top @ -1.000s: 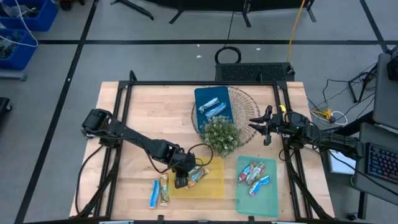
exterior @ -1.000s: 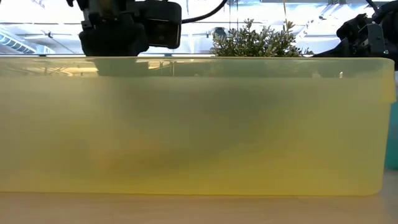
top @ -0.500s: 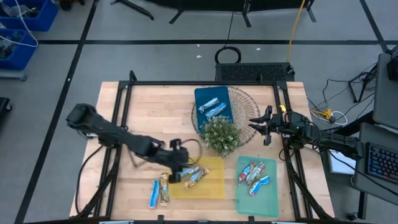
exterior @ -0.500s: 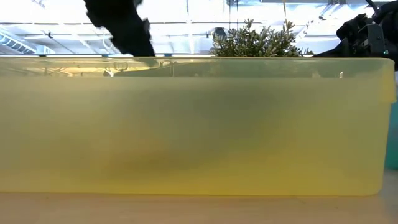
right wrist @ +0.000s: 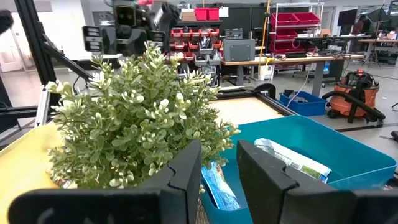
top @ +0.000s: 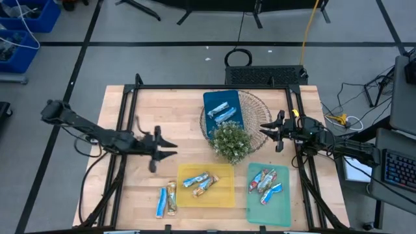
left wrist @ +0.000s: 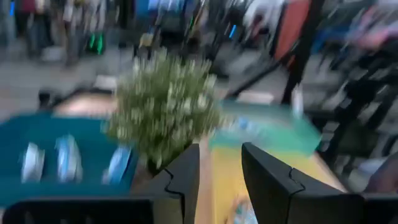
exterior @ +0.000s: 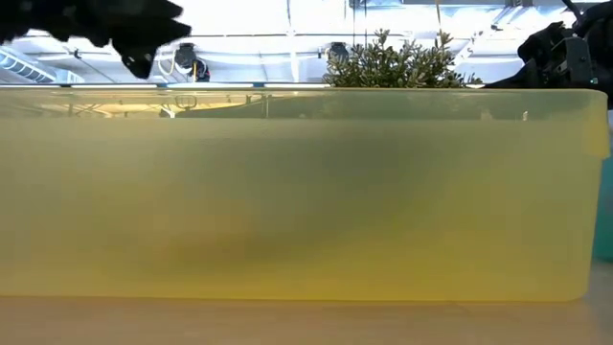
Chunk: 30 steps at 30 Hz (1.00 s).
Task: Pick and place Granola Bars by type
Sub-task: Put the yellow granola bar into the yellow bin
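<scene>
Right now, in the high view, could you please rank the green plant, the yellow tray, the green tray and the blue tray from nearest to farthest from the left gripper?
1. Yellow tray, front centre, nearest the left gripper.
2. Green plant, table centre.
3. Blue tray, at the back, on the wire basket.
4. Green tray, front right, farthest.

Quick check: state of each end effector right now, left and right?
Left end effector: open, holding nothing, above bare table beside the yellow tray.
Right end effector: open, holding nothing, waiting by the plant.
</scene>
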{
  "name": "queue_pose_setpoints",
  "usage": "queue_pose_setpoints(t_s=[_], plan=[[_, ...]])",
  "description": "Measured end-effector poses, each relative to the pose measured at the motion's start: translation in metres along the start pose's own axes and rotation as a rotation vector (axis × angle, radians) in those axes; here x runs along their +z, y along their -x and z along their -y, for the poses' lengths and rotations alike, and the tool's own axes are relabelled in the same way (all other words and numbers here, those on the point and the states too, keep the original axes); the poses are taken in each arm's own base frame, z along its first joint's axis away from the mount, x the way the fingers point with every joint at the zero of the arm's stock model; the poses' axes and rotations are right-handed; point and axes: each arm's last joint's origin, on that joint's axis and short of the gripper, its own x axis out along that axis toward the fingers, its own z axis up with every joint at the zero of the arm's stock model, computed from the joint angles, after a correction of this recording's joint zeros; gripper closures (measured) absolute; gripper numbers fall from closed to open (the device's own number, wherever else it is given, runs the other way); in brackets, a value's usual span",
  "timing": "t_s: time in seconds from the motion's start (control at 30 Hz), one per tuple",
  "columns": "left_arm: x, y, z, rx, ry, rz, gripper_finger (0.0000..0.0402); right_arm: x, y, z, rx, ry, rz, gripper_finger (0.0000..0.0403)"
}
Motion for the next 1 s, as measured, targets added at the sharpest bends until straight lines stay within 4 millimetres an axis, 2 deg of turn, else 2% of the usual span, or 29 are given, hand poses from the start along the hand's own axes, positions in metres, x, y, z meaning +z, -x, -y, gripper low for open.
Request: queue_pose_setpoints(t_s=[0.13,0.23,0.3,0.4,0.57,0.7,0.83,1.0], plan=[[-0.013,0.025,-0.008,-0.143,-0.019,0.155,0.0277,0.000,0.000,0.000,0.000,0.000,-0.004,0.0309],[-0.024,0.037,-0.012,-0.247,0.009,0.200,0.0277,-0.001,0.000,0.000,-0.001,-0.001,-0.008,0.0309],[-0.029,0.042,-0.012,-0.332,0.066,0.182,0.0277,-0.001,0.000,0.000,0.000,0.000,-0.007,0.0309],[-0.037,0.043,-0.010,-0.440,0.212,0.058,0.0277,-0.001,0.000,0.000,0.000,-0.001,-0.007,0.0309],[-0.052,0.038,-0.007,-0.358,0.596,-0.260,0.0277,-0.001,0.000,0.000,0.000,-0.001,-0.007,0.0309],[-0.064,0.037,0.001,-0.296,0.851,-0.430,0.0277,-0.001,0.000,0.000,-0.001,0.000,-0.008,0.0309],[-0.081,0.035,0.010,-0.206,0.992,-0.585,0.0277,-0.001,0.000,0.000,0.000,-0.001,-0.008,0.0309],[-0.106,0.034,0.020,-0.075,1.074,-0.759,0.0278,-0.001,0.000,0.000,0.000,0.000,-0.008,0.0309]])
